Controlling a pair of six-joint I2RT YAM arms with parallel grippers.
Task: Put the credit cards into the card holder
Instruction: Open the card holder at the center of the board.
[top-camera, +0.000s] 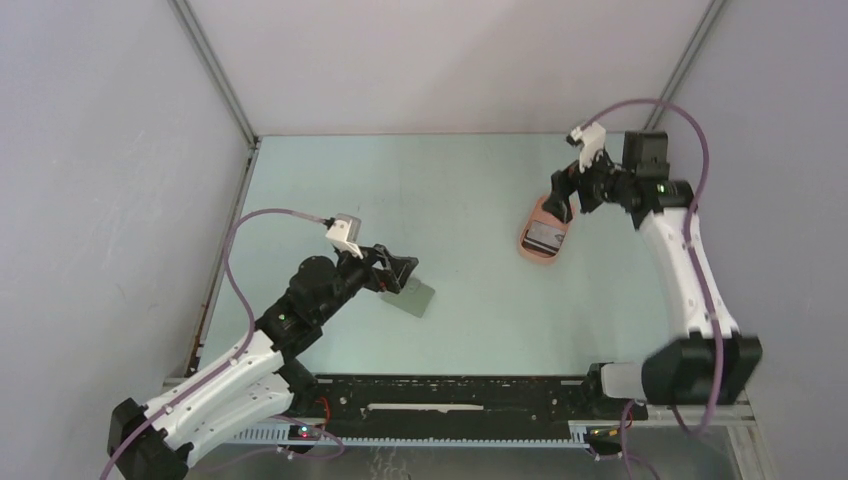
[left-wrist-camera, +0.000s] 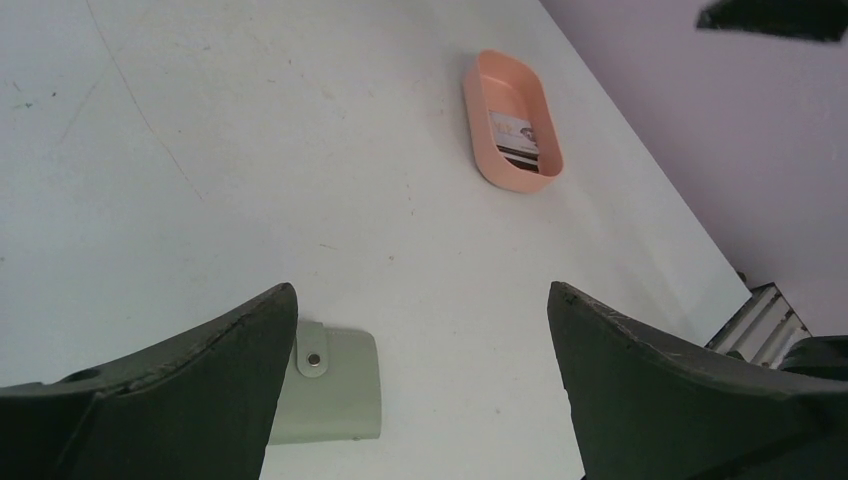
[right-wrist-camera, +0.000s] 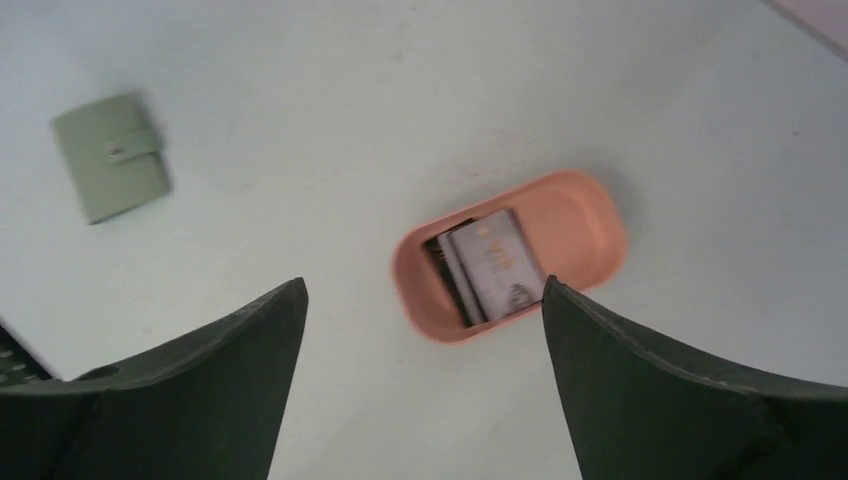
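Note:
Three credit cards lie stacked in a salmon-pink oval tray (right-wrist-camera: 590, 225): a silvery-grey card (right-wrist-camera: 495, 262) on top and a black card (right-wrist-camera: 445, 278) showing at its edge. In the top view the cards (top-camera: 545, 236) sit at the right of the middle. The grey-green card holder (top-camera: 418, 296) lies shut and flat on the table, its snap tab fastened (left-wrist-camera: 313, 358). My left gripper (top-camera: 398, 270) is open and empty just above and left of the holder (left-wrist-camera: 335, 390). My right gripper (top-camera: 558, 205) is open and empty above the tray's far end.
The pale green table (top-camera: 450, 180) is walled by grey panels on the left, back and right. A black rail (top-camera: 450, 395) runs along the near edge between the arm bases. The tray also shows in the left wrist view (left-wrist-camera: 480, 110), far from that gripper.

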